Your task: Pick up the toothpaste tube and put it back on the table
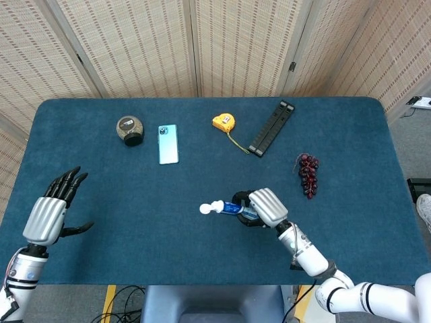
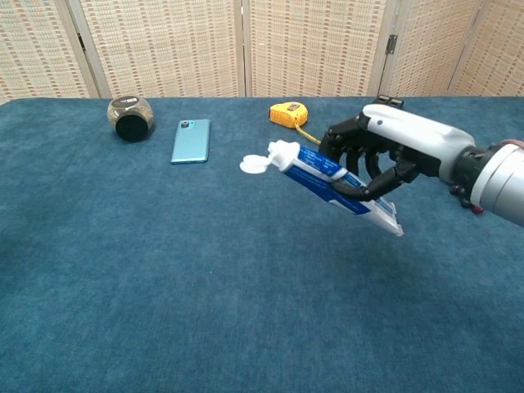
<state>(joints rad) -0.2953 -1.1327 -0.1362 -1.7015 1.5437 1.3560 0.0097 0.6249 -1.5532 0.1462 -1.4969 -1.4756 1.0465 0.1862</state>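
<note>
the toothpaste tube (image 2: 332,182) is held clear of the counter (image 2: 123,270) by the right hand (image 2: 393,147), whose dark fingers (image 2: 348,151) are curled around its middle. the tube is a soft blue-and-white plastic one, round at the cap and pressed flat at the crimped tail. in the chest view its long axis is tilted, the white flip cap (image 2: 262,160) raised toward 10 o'clock and the flat tail dropped toward 4 o'clock. in the head view the tube (image 1: 225,208) is seen near the middle of the counter, cap pointing toward 9 o'clock from the right hand (image 1: 259,206).

the left hand (image 1: 50,212) is held at the counter's 8 o'clock edge, its fingers spread wide and nothing in them.

the counter is covered in a napped dark teal cloth. toward 12 o'clock a round speckled jar (image 1: 130,130), a flat pale-blue phone (image 1: 168,143), a yellow tape measure (image 1: 223,122) and a long black folded bar (image 1: 272,127) are laid out. a bunch of dark red grapes (image 1: 308,173) is found at 3 o'clock of the tube.
</note>
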